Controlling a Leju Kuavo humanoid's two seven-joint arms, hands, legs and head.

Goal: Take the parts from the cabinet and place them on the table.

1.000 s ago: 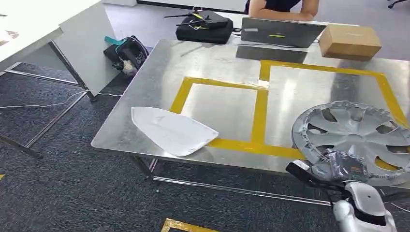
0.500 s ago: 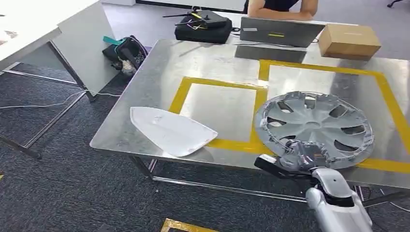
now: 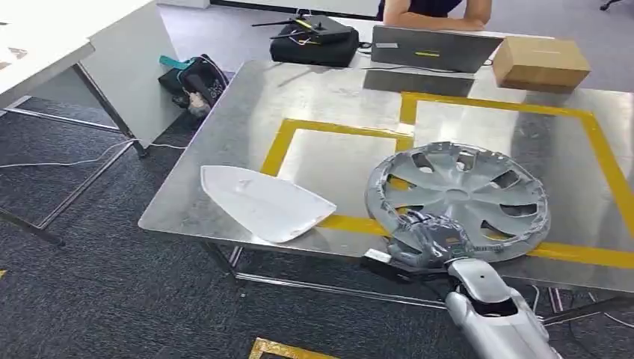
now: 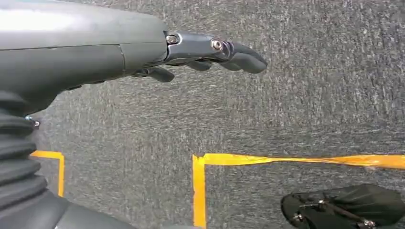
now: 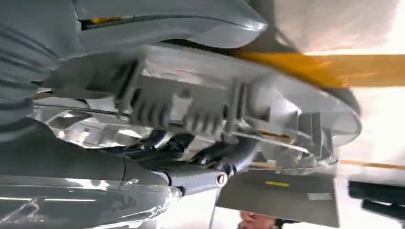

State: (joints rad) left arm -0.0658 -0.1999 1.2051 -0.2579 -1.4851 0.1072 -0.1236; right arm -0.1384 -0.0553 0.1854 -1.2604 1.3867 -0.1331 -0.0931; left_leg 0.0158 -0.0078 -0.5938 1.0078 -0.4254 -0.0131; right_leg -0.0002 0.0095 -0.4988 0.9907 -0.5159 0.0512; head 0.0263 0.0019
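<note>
Head view, left to right. White curved panel (image 3: 263, 202) lies flat at the near left edge of the steel table (image 3: 247, 112), just left of the yellow tape outline (image 3: 402, 164). Silver hubcap (image 3: 457, 198) sits lower centre-right, over the tape line between the two marked squares. Right hand (image 3: 428, 239) grips its near rim, fingers clamped on the edge. Laptop (image 3: 434, 48) and cardboard box (image 3: 540, 64) at the upper right. Left hand (image 4: 143, 52) hangs over grey carpet, fingers extended and apart, holding nothing.
</note>
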